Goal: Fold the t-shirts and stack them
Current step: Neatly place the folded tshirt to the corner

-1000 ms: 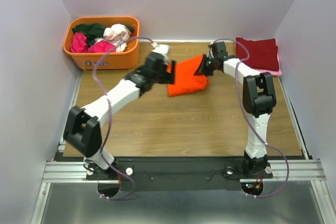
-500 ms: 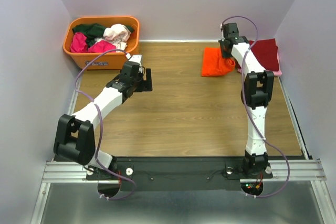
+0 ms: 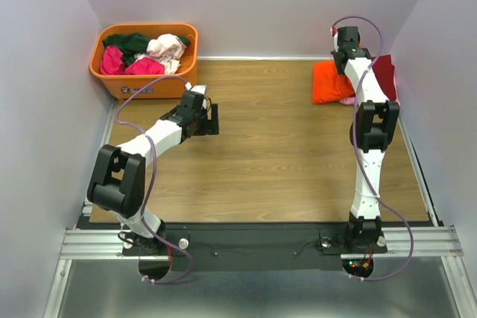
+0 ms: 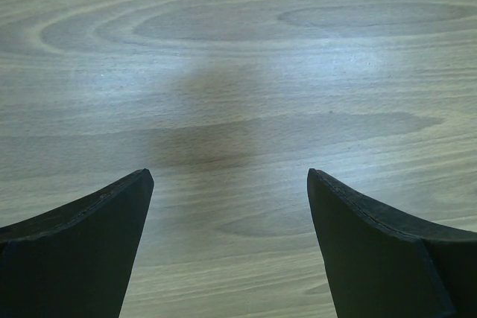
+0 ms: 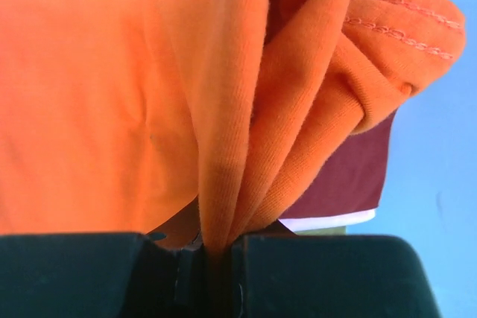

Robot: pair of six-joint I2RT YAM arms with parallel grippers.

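Wooden table (image 3: 283, 169) | left pincer (image 4: 229, 178) apart (above the wood) | right pincer (image 5: 216, 249) clamped on orange t-shirt (image 5: 89, 109)

Bright orange t-shirt (image 3: 328, 82), plain, with matching orange stitching. Dark red t-shirt (image 3: 385, 71) and pale pink t-shirt (image 3: 347, 100), both plain. Orange tub (image 3: 113, 80) containing a dark green shirt (image 3: 128, 41), a magenta shirt (image 3: 112, 60) and a whitish-pink shirt (image 3: 168, 48). Brown wood-grain table (image 3: 283, 161). White arms with black joints; left gripper (image 4: 229, 176) and right gripper (image 5: 216, 255) black. Purple cables (image 3: 141, 121). Pale lilac-grey walls (image 3: 261, 5).
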